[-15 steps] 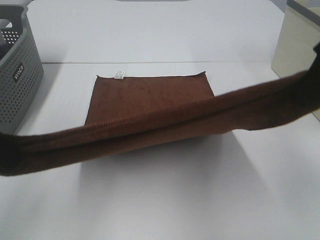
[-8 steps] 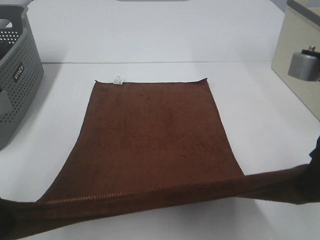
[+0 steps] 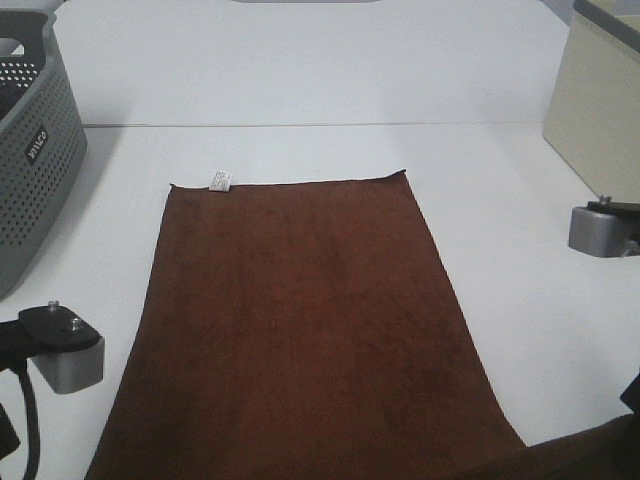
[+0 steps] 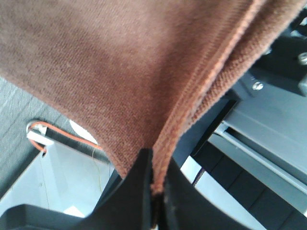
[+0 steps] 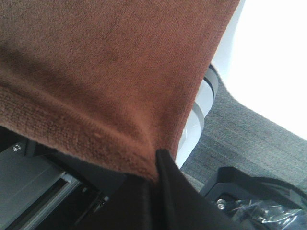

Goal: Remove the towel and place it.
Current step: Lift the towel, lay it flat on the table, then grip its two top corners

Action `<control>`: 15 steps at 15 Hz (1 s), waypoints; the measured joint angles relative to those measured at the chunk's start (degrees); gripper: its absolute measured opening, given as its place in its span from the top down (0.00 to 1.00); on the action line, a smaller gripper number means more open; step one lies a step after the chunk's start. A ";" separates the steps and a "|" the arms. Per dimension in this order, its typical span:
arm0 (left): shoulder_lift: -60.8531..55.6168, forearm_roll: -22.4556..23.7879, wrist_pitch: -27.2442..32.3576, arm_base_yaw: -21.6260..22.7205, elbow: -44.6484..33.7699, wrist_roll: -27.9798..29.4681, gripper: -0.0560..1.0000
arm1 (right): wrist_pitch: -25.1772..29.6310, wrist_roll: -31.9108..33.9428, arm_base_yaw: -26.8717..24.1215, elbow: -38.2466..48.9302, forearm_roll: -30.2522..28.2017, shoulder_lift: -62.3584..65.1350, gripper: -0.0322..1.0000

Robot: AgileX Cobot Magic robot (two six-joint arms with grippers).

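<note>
The far part of the dark reddish-brown towel (image 3: 300, 330) lies spread flat on the white table (image 3: 300, 80), its small white tag (image 3: 220, 181) at the far left corner. Its near edge runs off the bottom of the exterior high view, and both near corners are raised. In the left wrist view my left gripper (image 4: 154, 191) is shut on a hemmed towel corner (image 4: 144, 86). In the right wrist view my right gripper (image 5: 156, 175) is shut on the other near corner (image 5: 105, 86). The fingertips are out of the exterior high view.
A grey perforated basket (image 3: 30, 150) stands at the far left. A beige box (image 3: 600, 100) stands at the far right. The grey wrist camera blocks of the left arm (image 3: 65, 350) and right arm (image 3: 598, 230) hang beside the towel's long sides.
The towel's near edge, held up and stretched between both grippers, has come down and toward the camera. The towel's far part now lies flat, and its far edge has slid slightly nearer and left.
</note>
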State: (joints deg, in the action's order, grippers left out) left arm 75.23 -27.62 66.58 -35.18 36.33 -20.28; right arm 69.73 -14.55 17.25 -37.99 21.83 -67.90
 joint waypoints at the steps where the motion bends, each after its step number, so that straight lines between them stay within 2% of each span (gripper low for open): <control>1: 0.80 0.57 -0.17 -0.29 0.00 1.03 0.95 | 0.06 0.00 0.00 0.06 0.57 0.00 0.96; 4: 0.97 4.30 -1.15 -0.34 0.00 9.05 0.95 | -0.11 0.23 0.00 0.63 2.92 0.00 0.96; 5: 0.97 5.56 -1.15 -0.34 0.00 13.12 0.95 | -0.17 0.23 0.00 2.35 4.18 0.00 0.96; 6: 0.97 6.02 -1.15 -0.34 0.00 14.67 0.95 | -0.23 0.23 0.00 4.70 4.98 0.00 0.96; 11: 2.86 1.20 0.11 -0.40 0.00 10.20 0.95 | -0.23 0.40 -0.06 6.99 3.09 0.06 0.96; 15: 7.56 0.40 0.23 -0.40 0.17 10.89 0.95 | -0.29 0.40 -0.06 7.22 3.32 -2.92 0.96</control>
State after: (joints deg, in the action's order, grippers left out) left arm 82.79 -27.22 66.81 -35.58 36.50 -9.40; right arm 69.44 -14.15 17.19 -30.77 25.15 -70.82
